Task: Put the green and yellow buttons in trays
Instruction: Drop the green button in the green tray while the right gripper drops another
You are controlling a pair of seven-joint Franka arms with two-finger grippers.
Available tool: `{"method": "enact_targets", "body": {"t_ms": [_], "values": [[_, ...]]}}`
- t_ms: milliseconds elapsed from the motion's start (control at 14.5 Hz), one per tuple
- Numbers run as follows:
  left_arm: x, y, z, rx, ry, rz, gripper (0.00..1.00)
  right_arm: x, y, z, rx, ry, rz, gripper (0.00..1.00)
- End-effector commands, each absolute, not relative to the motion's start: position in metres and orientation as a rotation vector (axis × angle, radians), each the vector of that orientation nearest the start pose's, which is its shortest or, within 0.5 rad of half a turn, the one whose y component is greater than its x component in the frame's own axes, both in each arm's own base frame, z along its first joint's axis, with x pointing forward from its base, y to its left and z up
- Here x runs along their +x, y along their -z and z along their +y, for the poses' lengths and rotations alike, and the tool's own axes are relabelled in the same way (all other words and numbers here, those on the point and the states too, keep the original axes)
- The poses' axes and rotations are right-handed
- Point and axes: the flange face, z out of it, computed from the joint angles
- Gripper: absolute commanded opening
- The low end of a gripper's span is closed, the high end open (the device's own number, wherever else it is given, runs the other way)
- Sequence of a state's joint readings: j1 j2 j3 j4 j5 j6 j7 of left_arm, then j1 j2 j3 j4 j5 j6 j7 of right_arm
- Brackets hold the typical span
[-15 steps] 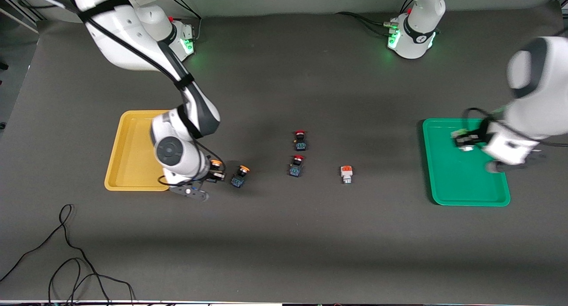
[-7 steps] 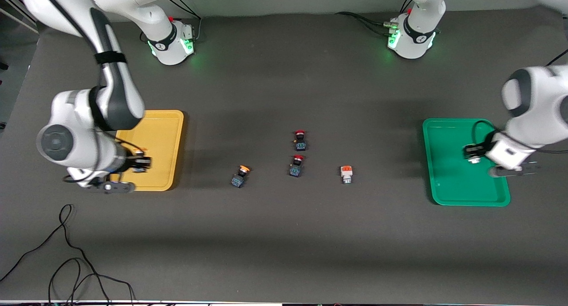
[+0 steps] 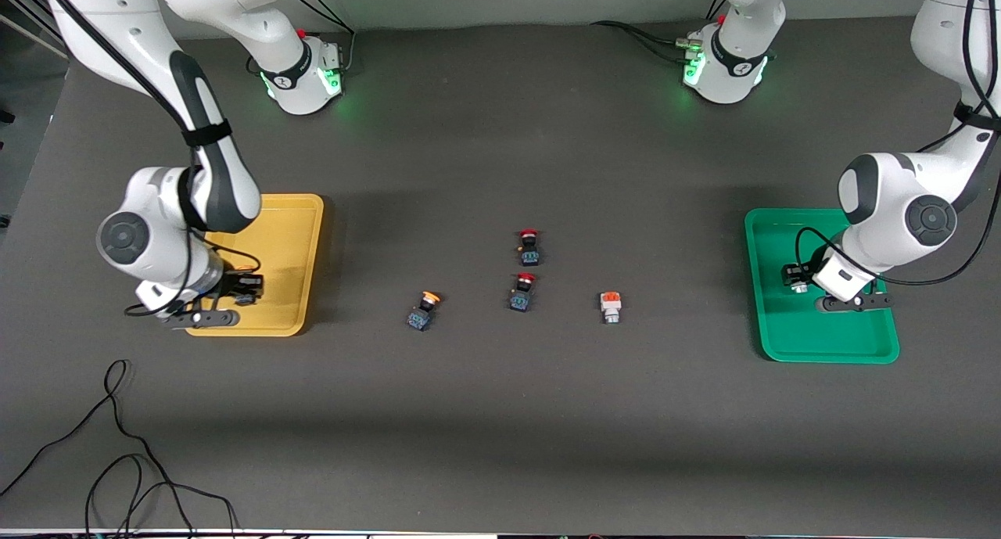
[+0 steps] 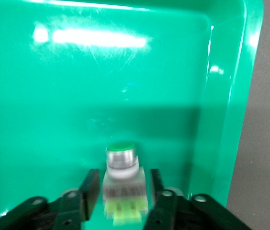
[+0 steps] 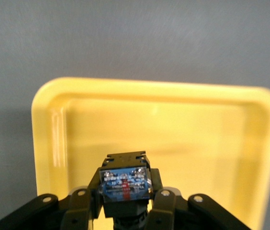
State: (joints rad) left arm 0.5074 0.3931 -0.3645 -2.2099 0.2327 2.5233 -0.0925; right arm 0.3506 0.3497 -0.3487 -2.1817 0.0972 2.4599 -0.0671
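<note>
My right gripper (image 3: 241, 285) is over the yellow tray (image 3: 291, 234). It is shut on a yellow-capped button with a black-blue body (image 5: 125, 183); the tray (image 5: 173, 120) lies below it. My left gripper (image 3: 796, 278) is low in the green tray (image 3: 782, 337). Its fingers stand slightly apart on either side of a green-topped white button (image 4: 121, 173), with thin gaps showing against the tray (image 4: 77, 96). A second yellow-capped button (image 3: 422, 310) and a white button with an orange top (image 3: 610, 306) lie mid-table.
Two red-capped black-blue switches (image 3: 529, 246) (image 3: 522, 291) lie mid-table between the loose buttons. Black cables (image 3: 117, 445) trail on the table nearest the front camera, toward the right arm's end. The arm bases (image 3: 301, 73) (image 3: 723, 66) stand at the table's edge farthest from the camera.
My right gripper carried one yellow-capped button from beside the other to over the yellow tray. My left gripper swung and came down lower in the green tray with the green-topped button.
</note>
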Motion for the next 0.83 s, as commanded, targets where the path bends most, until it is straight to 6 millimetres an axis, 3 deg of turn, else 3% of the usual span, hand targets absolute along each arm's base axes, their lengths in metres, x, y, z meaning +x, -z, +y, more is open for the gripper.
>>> {"method": "enact_targets", "body": {"t_ms": [0,206,275,344,413,482,619,757], "values": [[0.554,-0.239,0.077,-3.110,-0.047,-0.075,1.00,0.540,-0.216,0.028,-3.178,-0.044,-0.070,0.00],[0.586,-0.313,0.087,-3.054,-0.178,-0.090,1.00,0.529,-0.194,0.027,-3.198,-0.004,-0.083,0.00],[0.600,-0.348,0.080,-3.048,-0.225,-0.072,1.00,0.527,-0.188,0.026,-3.203,-0.005,-0.084,0.00],[0.612,-0.378,0.073,-3.047,-0.253,-0.065,1.00,0.527,-0.186,0.025,-3.205,-0.011,-0.082,0.07],[0.622,-0.408,0.063,-3.048,-0.253,-0.048,1.00,0.528,-0.191,0.026,-3.202,-0.002,-0.064,0.75],[0.628,-0.427,0.050,-3.066,-0.244,-0.047,1.00,0.529,-0.196,0.027,-3.196,-0.004,-0.060,1.00],[0.632,-0.442,0.011,-3.124,-0.233,-0.058,1.00,0.530,-0.217,0.030,-3.172,-0.038,-0.051,1.00],[0.632,-0.438,-0.052,-3.122,-0.225,-0.087,1.00,0.539,-0.256,0.035,-3.138,-0.060,0.005,1.00]]}}
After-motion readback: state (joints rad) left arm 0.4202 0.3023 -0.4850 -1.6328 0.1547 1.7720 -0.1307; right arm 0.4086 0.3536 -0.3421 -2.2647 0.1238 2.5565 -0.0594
